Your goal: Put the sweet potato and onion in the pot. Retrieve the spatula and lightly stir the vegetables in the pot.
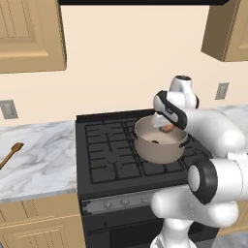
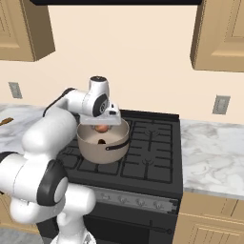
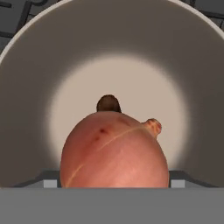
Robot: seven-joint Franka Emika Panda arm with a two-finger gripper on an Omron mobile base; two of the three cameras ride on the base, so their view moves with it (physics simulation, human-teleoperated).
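The gripper [image 3: 113, 186] pinches the onion [image 3: 114, 151] at lower centre of the hand view (jaws spread wide around it), above the pot [image 3: 192, 87]; the sweet potato [image 3: 108, 103] lies inside.

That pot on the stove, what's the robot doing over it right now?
The arm's pincer hangs over the pot on the stove, with the onion between its fingers, not yet dropped. The sweet potato already lies on the pot's floor. The spatula lies untouched on the counter left of the stove.
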